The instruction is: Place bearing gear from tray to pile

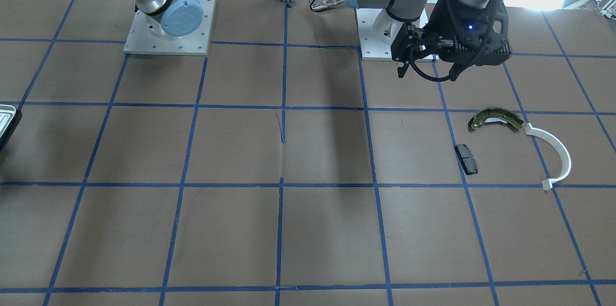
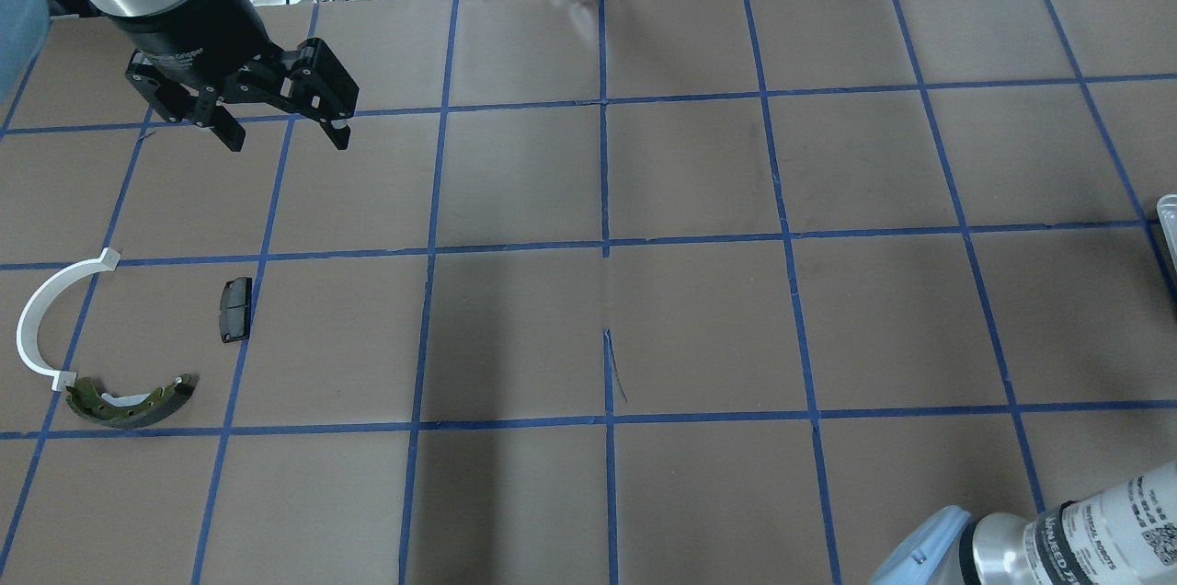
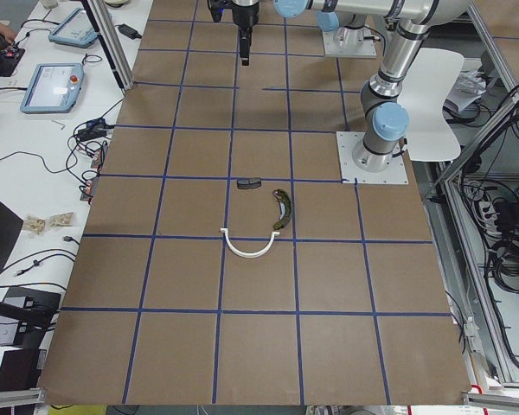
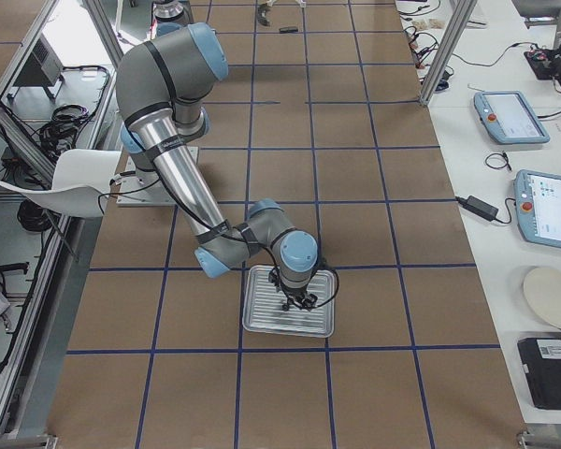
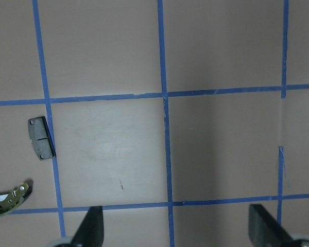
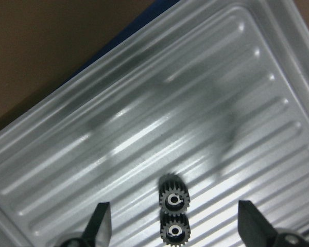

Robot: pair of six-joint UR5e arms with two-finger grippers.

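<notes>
You're hovering the right gripper (image 6: 173, 206), jaws spread wide and holding nothing, above two small gears (image 6: 172, 195) sitting close together on the ribbed tray (image 6: 144, 103), and you're likely dealing with hard, light, slippery parts, so be pinching one squarely across its toothed rim.

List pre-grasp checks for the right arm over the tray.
1. Right tool open: ok, fingers wide apart.
2. Gears in tray: ok, two, lying between the fingers.
3. One gear isolated: not ok, the pair looks touching; a close may catch both.
4. Tool height over gears: cannot tell.
5. Left tool out of the way: ok, open, empty, off beside the pile.
6. Pile in place: ok, brake shoe, white arc, black pad.
</notes>
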